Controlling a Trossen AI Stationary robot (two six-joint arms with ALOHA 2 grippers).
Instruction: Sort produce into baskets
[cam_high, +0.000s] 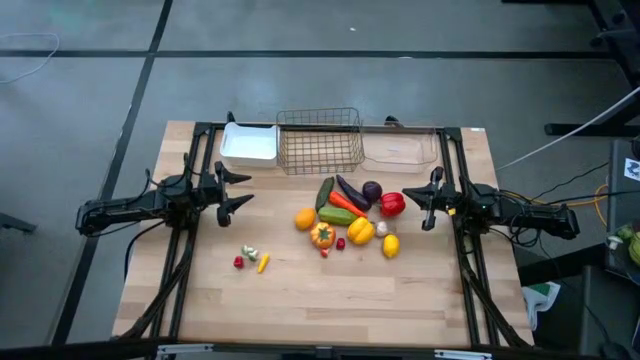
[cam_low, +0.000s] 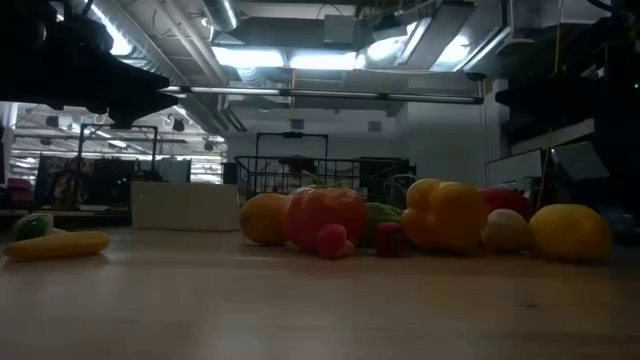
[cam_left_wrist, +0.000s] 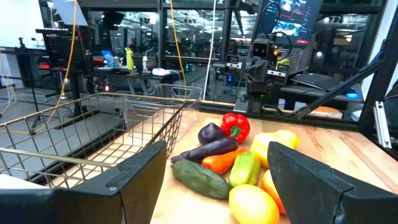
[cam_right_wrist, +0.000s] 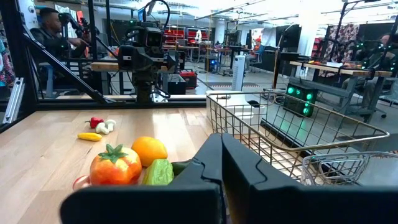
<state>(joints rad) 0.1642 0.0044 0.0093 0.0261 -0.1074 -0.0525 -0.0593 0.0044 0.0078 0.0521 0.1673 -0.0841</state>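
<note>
Produce (cam_high: 350, 215) is lying heaped right of centre on the counter (cam_high: 300, 290), nearer the right gripper (cam_high: 432, 199), fingers clenched empty, than the left gripper (cam_high: 238, 190), fingers released; the cucumber's (cam_high: 325, 192) long axis is running near-to-far.

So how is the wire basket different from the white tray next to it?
The wire basket is grey open mesh you can see through; the white tray has solid walls. The wire basket looks taller and wider, the white tray shallower and smaller. The basket sits mid-row, the tray at the row's left end. Both are rectangular, hold no produce, and stand along the table's far edge.
</note>
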